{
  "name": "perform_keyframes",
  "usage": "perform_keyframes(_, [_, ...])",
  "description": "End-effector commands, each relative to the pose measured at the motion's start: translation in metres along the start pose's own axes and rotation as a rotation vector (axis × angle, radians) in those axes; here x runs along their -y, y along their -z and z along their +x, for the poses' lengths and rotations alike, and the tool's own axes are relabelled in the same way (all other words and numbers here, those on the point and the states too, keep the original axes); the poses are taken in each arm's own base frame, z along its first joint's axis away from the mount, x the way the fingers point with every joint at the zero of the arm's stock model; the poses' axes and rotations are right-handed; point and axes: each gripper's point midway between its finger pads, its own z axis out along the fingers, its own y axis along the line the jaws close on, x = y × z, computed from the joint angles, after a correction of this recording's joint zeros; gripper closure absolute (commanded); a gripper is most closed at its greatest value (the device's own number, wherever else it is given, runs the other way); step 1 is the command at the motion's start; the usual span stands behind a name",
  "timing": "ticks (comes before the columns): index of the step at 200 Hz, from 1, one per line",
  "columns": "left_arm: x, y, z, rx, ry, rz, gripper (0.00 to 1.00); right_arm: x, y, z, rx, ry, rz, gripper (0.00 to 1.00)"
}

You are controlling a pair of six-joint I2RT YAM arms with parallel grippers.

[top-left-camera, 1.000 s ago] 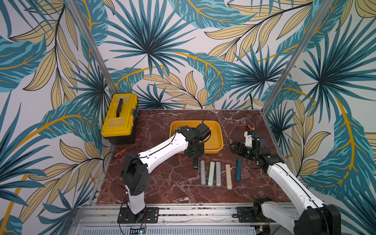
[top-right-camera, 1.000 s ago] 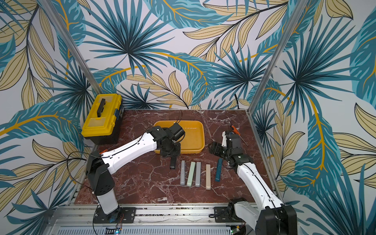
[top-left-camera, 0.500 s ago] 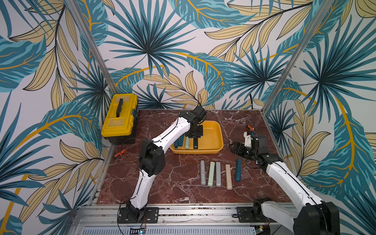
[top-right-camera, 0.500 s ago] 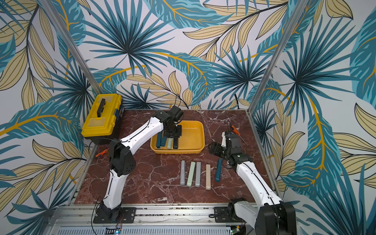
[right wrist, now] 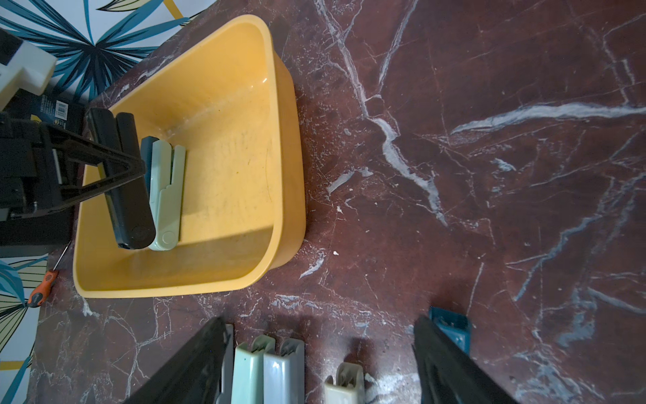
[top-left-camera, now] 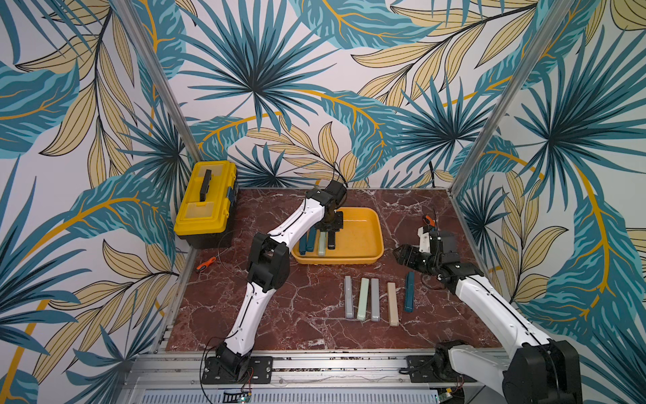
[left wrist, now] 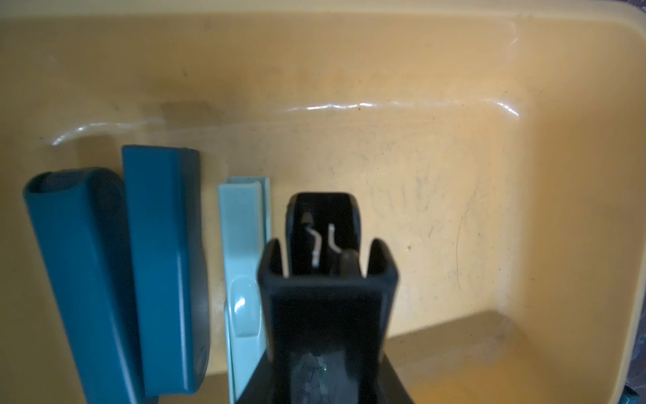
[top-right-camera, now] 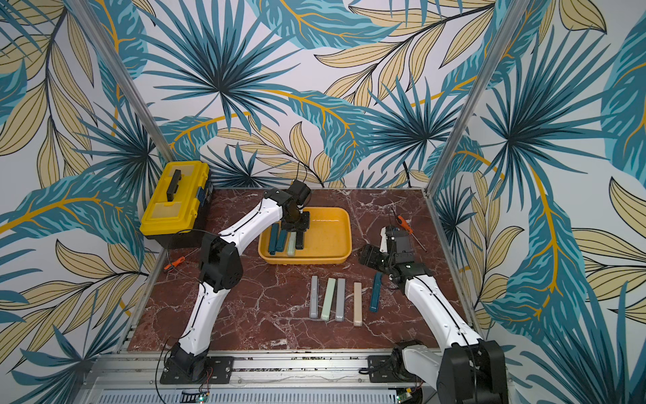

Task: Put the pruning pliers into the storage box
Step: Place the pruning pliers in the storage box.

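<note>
The storage box is a yellow-orange tray at the back middle of the table. Two dark teal pruning pliers and a mint one lie side by side in its left part. My left gripper reaches down into the box, shut on a black pruning pliers right next to the mint one. Several more pliers lie in a row in front of the box: grey, mint, grey, beige and dark teal. My right gripper hovers open above the far end of that row, holding nothing.
A yellow lidded toolbox stands at the back left. An orange-handled screwdriver lies near the left edge, and another orange-handled tool lies behind my right gripper. Metal frame posts rise at both back corners.
My left arm carried the black pliers from the table in front of the box up and into the box, beside the mint one. The right arm has stayed still and open.
</note>
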Motion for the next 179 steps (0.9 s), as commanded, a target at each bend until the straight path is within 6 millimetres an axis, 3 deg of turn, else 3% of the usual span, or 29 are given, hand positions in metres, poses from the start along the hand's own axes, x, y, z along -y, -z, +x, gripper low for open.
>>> perform_keyframes(1, [0.005,-0.008,-0.006,0.011,-0.021,0.015,0.78,0.002,0.0,0.001,0.0,0.015,0.016,0.14])
perform_keyframes(11, [0.001,-0.022,0.0,-0.014,-0.021,0.0,0.78,0.003,0.001,0.002,0.0,0.016,0.02,0.15])
perform_keyframes(51, [-0.01,-0.044,0.004,-0.033,-0.032,-0.052,0.78,0.008,0.007,0.006,0.0,0.018,0.045,0.14])
perform_keyframes(108, [-0.019,-0.052,0.004,-0.035,-0.051,-0.089,0.76,0.016,0.012,0.012,-0.014,0.012,0.087,0.14])
perform_keyframes(179, [-0.016,-0.061,0.012,-0.068,-0.038,-0.069,0.62,0.035,0.019,0.018,-0.024,-0.006,0.186,0.15])
